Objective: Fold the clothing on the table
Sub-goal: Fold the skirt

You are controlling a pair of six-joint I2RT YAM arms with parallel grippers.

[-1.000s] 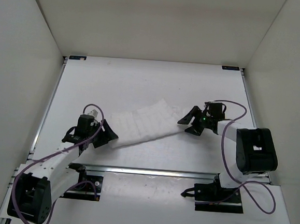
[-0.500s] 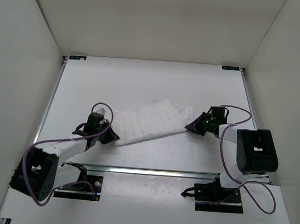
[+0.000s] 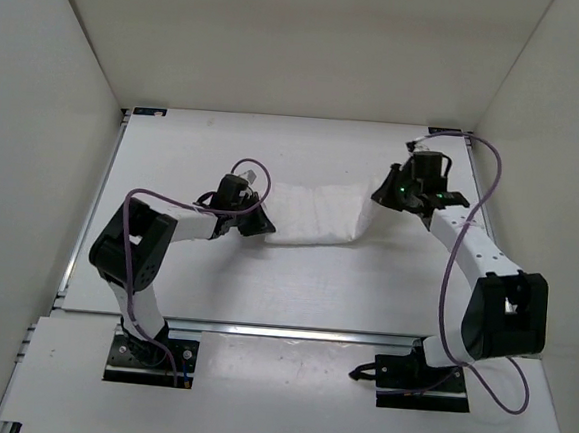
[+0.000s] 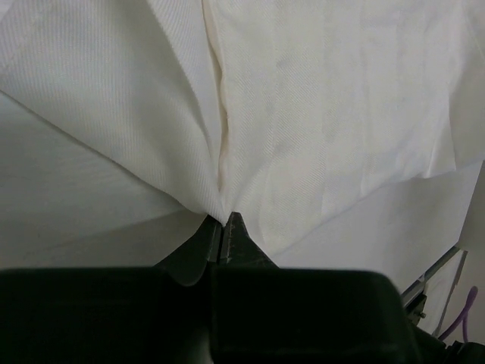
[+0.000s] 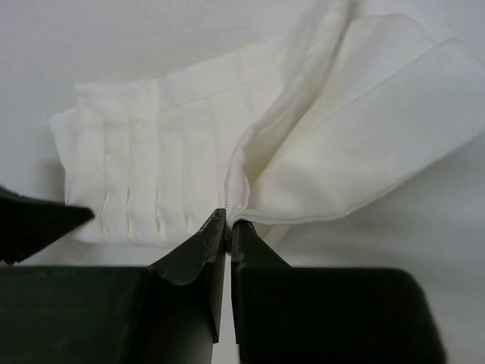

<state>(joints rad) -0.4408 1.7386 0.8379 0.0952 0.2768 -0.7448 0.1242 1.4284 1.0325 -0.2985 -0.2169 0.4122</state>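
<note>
Black jaws of the left gripper (image 4: pixel 225 221) are clamped tight on the clothing (image 3: pixel 315 214). They pinch its left end, where the white fabric gathers into creases that fan away from the tips. The right gripper (image 5: pixel 229 221) is likewise clenched on the clothing's opposite end, its jaws nipping a folded edge. Beyond them the cloth runs down to a flatter part marked with faint parallel pleats. Seen from above, the clothing stretches as a short band between the two grippers. It lies across the middle of the table (image 3: pixel 213 291), a little nearer the far edge than the near one, with its right end drawn up toward the far right corner. A purple cable (image 3: pixel 499 181) loops along each arm, and white walls (image 3: pixel 37 106) stand around the table.
</note>
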